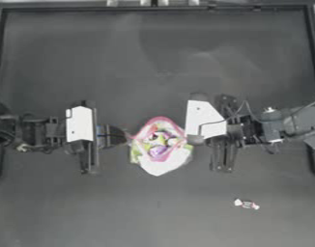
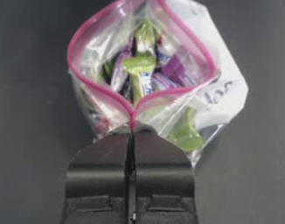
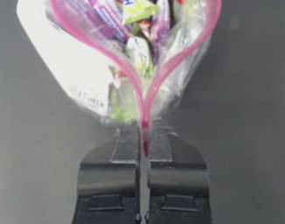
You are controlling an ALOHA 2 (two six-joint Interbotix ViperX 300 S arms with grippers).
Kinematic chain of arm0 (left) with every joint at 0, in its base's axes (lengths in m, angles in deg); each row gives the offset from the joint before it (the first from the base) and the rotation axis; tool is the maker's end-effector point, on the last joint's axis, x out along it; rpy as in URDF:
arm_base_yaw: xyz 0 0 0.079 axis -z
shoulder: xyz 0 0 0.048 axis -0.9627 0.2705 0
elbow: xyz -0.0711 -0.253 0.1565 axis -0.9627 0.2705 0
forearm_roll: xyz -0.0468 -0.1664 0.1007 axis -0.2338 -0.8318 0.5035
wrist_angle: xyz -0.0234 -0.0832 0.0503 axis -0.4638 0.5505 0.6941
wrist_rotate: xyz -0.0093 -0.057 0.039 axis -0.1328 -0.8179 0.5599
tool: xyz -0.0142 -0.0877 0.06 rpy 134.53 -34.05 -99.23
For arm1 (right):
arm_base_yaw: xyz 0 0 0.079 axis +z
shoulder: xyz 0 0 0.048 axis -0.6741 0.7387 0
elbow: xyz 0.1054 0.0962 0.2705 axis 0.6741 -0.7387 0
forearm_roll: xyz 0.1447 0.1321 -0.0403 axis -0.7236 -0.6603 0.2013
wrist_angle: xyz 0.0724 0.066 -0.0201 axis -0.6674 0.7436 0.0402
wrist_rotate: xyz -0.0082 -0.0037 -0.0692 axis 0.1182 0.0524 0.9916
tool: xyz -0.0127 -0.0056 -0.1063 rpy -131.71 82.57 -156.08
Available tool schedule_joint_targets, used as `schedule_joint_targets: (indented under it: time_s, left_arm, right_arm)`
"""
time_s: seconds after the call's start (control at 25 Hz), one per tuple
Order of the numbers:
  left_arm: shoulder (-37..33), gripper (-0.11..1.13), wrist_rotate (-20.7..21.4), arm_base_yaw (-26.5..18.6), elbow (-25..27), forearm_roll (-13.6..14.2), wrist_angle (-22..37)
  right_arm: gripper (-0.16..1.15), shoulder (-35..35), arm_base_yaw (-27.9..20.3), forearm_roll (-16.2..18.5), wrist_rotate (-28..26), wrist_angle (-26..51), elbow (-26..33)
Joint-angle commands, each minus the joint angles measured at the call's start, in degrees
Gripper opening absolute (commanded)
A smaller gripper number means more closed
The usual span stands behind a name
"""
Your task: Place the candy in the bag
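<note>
The clear bag [image 1: 160, 150] with a pink seal strip hangs at the table's middle, its mouth spread open and colourful sweets showing inside. My left gripper [image 1: 126, 137] is shut on the left end of the pink strip [image 2: 132, 120]. My right gripper [image 1: 193, 140] is shut on the right end of the strip [image 3: 145, 127]. The bag [image 2: 156, 74] fills the left wrist view, and the bag [image 3: 127, 48] also fills the right wrist view. The candy [image 1: 247, 204], a tiny white-wrapped sweet, lies alone on the table toward the front right, apart from both grippers.
The dark table [image 1: 153, 62] stretches bare behind the arms. A raised frame edge [image 1: 153, 7] runs along the far side. The left arm [image 1: 50, 130] reaches in from the left and the right arm [image 1: 282, 125] from the right.
</note>
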Motion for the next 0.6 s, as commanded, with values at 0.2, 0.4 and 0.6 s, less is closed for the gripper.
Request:
schedule_joint_targets:
  time_s: [0.2,0.4,0.6]
  left_arm:
    - [1.85,0.03,-0.44,0.44,-1.05,0.00,-2.37]
    - [2.46,0.03,-0.44,0.44,-1.14,0.00,-2.46]
    - [2.55,0.03,-0.44,0.44,-1.14,0.00,-2.46]
  right_arm:
    - [0.06,-0.70,-0.44,-0.97,-0.09,-2.81,-0.53]
    - [0.06,-0.53,-0.53,-1.41,-0.09,-3.60,-0.70]
    - [0.06,0.26,-0.44,-1.76,-0.09,-4.13,-0.79]
